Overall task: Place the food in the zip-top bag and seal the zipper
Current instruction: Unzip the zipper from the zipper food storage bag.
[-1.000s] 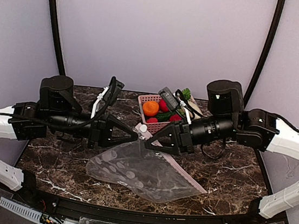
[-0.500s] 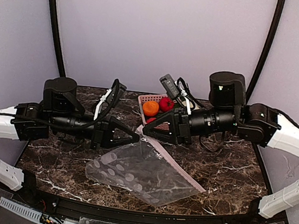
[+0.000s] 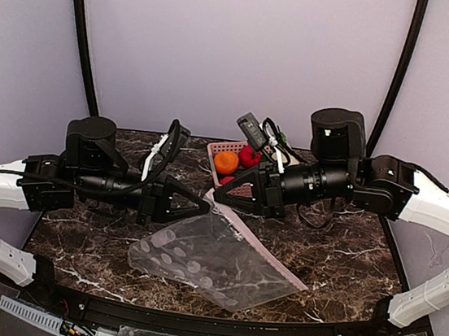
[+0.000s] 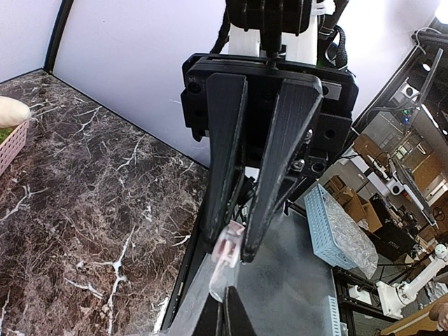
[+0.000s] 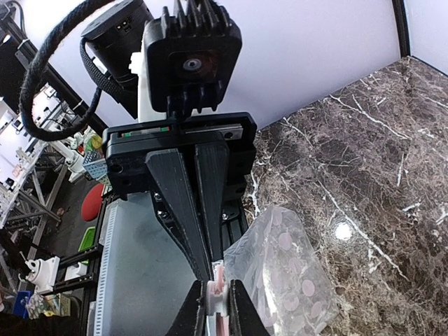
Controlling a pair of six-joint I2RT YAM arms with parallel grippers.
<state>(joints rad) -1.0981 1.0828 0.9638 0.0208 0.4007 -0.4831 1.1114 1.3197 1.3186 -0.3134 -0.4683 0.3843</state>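
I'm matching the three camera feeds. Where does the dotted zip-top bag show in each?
Top external: zip-top bag at centre, on the table, front half.
Left wrist: zip-top bag, only its pinkish edge, bottom centre.
Right wrist: zip-top bag, lower right of centre, dots visible.
Shared landmark: the dark marbled table.

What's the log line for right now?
left gripper: shut on zip-top bag edge | right gripper: pinching zipper | food: in pink basket
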